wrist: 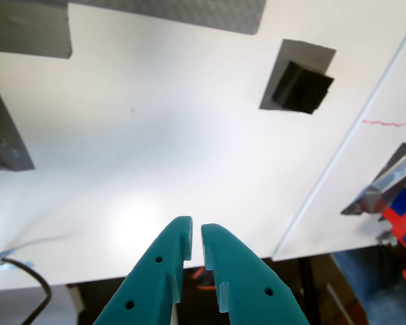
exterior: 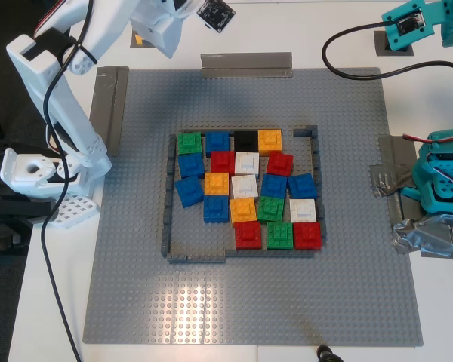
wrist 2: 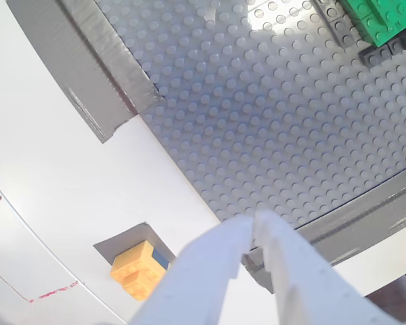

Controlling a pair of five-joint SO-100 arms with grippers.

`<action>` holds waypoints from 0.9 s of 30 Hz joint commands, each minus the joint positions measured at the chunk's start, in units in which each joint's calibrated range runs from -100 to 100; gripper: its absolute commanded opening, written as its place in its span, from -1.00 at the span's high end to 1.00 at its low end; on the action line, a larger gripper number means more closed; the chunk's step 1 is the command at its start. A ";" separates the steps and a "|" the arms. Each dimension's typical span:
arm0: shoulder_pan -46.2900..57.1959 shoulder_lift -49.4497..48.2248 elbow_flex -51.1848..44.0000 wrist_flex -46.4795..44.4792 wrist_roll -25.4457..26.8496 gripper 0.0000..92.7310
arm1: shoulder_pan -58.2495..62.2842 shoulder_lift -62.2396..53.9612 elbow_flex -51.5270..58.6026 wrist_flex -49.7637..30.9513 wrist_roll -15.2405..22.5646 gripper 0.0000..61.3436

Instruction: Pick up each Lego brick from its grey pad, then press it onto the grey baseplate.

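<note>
The black brick (wrist: 301,87) sits on its grey pad (wrist: 289,53) on the white table, ahead of my first gripper (wrist: 196,247). That gripper's teal fingers are shut and empty, and well short of the brick. The orange brick (wrist 2: 139,269) sits on the other grey pad (wrist 2: 118,245), beside the grey baseplate (wrist 2: 257,122). My second gripper (wrist 2: 252,227) has white fingers, shut and empty, above the baseplate's edge near that pad. In the exterior view the baseplate (exterior: 249,302) fills the middle. The orange brick (exterior: 138,38) peeks out behind the white arm at the top left.
Inside the dark-grey frame (exterior: 168,226) on the baseplate stand several pressed-on bricks in red, blue, green, white, orange and black. Long grey tape strips (exterior: 247,64) (exterior: 109,105) lie along the plate's far and left edges. The teal arm's base (exterior: 442,181) is taped down at the exterior view's right.
</note>
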 commanded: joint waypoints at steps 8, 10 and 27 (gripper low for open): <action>-0.26 -0.23 -1.31 0.52 0.01 0.95 | -0.25 -5.24 0.15 0.32 0.00 0.99; -0.26 -0.23 -1.31 0.52 0.01 0.95 | -0.46 -5.24 0.33 0.24 0.00 0.99; -0.26 -0.41 -1.31 0.52 0.20 0.95 | -1.41 -12.62 12.34 -2.85 -1.37 0.99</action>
